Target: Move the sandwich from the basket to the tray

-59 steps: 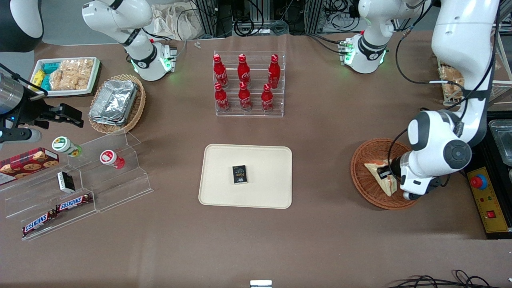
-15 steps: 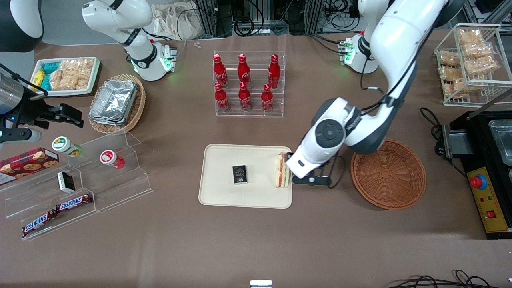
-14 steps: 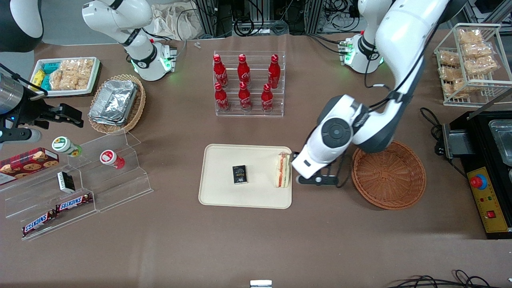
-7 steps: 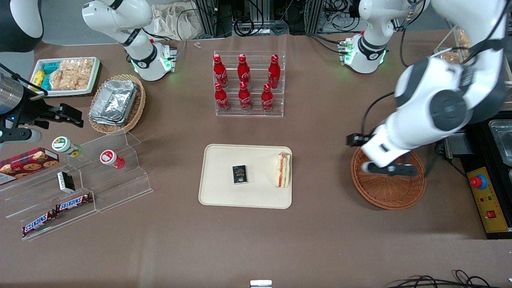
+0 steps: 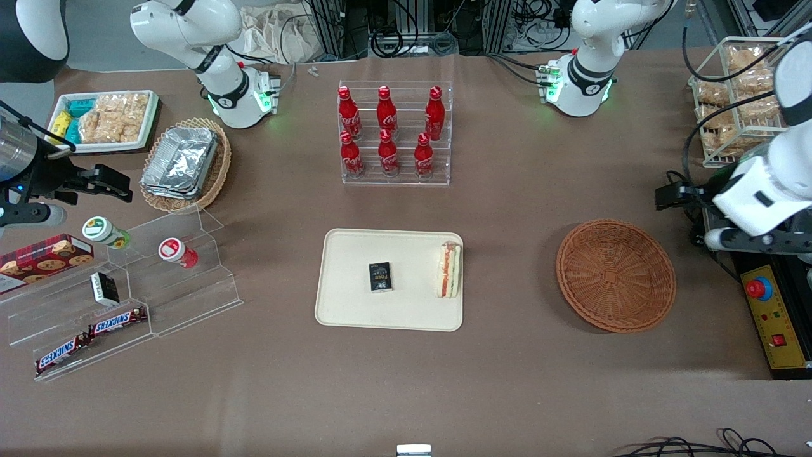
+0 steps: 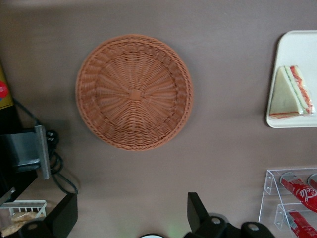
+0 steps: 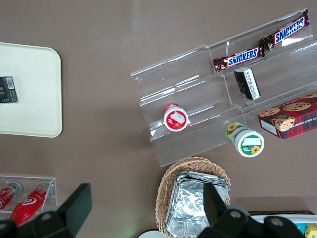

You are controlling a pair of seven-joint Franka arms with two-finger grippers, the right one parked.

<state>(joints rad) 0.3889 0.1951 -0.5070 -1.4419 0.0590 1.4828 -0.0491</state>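
Sandwich [image 5: 449, 271] on tray [image 5: 355, 311]; end effector [image 6: 132, 218] open above table.

Gripper [image 6: 131, 220] high, jaws apart; bare table between basket [image 5: 615, 275] and tray [image 5: 355, 311].

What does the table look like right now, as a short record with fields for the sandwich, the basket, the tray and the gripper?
sandwich: on the tray, standing on edge at the rim nearest the basket
basket: empty, beside the tray, toward the working arm's end
tray: also holds a small black box
gripper: open, empty, raised above the table near the basket
task state: sandwich delivered
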